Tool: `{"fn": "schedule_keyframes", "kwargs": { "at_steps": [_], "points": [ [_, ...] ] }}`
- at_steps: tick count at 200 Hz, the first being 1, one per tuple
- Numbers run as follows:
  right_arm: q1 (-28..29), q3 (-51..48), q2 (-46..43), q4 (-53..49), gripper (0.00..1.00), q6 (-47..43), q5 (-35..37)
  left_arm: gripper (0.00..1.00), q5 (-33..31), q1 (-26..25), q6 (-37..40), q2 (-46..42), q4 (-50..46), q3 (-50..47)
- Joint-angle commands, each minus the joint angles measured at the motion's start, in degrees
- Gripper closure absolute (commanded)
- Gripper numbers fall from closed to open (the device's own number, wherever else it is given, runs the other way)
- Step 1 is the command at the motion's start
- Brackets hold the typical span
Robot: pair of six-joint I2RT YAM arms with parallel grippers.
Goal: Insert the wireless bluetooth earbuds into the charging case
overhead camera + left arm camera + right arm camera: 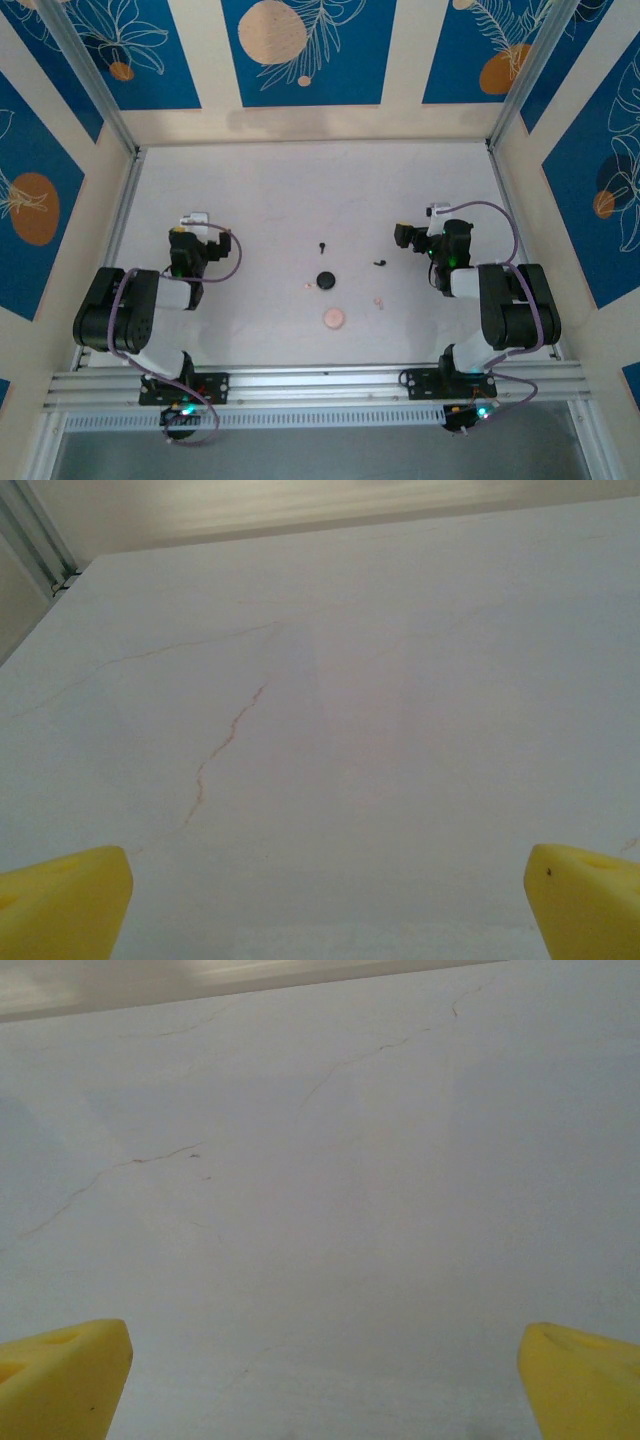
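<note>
Lying left of right pincer [402, 238]: earbuds [379, 263].

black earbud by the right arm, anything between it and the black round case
Nothing visible: bare white tabletop lies between the small black stemmed earbud and the round black charging case. The tiny pale pink earbud sits off that line, nearer the arms.

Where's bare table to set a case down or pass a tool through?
Free: the far half of the table, from the back wall to the farthest black earbud; also the patch between the left arm and the black case. Crowded: centre-front, around that case, the pink case and the other earbuds.
</note>
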Motion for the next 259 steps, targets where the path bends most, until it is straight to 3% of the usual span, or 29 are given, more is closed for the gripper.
{"fn": "schedule_keyframes", "kwargs": {
  "at_steps": [1,153,182,225,259],
  "points": [
    [0.11,0.27,-0.43,1.43,0.01,-1.36,0.64,0.0,0.76,0.28,0.13,0.0,0.34,0.8],
    [0.07,0.86,-2.04,-0.64,0.01,-1.13,0.59,0.0,2.92,0.26,0.74,-0.19,1.47,0.16],
    [0.16,5.9,-9.65,-17.74,0.01,0.27,-0.14,0.05,1.63,0.2,0.67,-4.32,-1.32,-0.18],
    [1.0,18.11,-19.65,-48.77,0.01,6.36,-1.2,0.14,3.84,-1.43,0.61,-17.19,-29.21,10.76],
    [2.97,26.93,-23.98,-68.93,0.01,10.04,-6.27,0.23,6.79,-4.89,-3.41,-20.0,-49.6,21.61]
  ]
}}
